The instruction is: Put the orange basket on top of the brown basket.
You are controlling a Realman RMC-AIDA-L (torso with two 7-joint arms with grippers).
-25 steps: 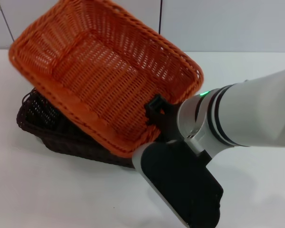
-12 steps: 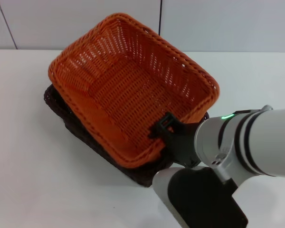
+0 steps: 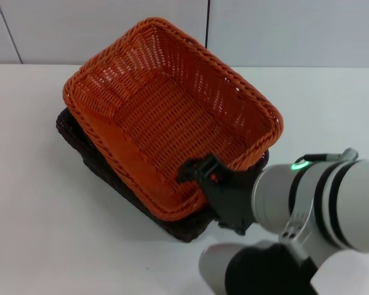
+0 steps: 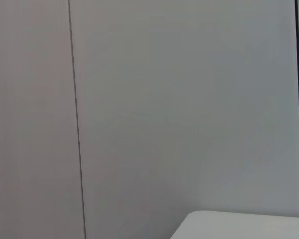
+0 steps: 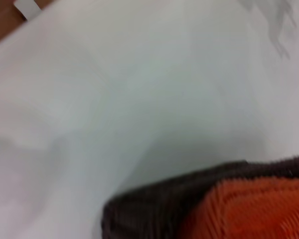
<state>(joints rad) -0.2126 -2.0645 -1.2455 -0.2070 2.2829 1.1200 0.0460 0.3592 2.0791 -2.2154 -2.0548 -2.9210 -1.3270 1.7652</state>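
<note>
A: From the head view, the orange basket (image 3: 172,114) is sitting nested on the brown basket (image 3: 95,161), toward the desk's (image 3: 43,203) far-left part. The right gripper (image 3: 203,175) is at its near rim; it has let go.

B: The left wrist view is showing only wall and a desk corner; the left arm is out of sight.

A: The right wrist view is showing both baskets' corner. Placing looks nearly done; next, I judge, comes lifting clear without dragging the rim.
</note>
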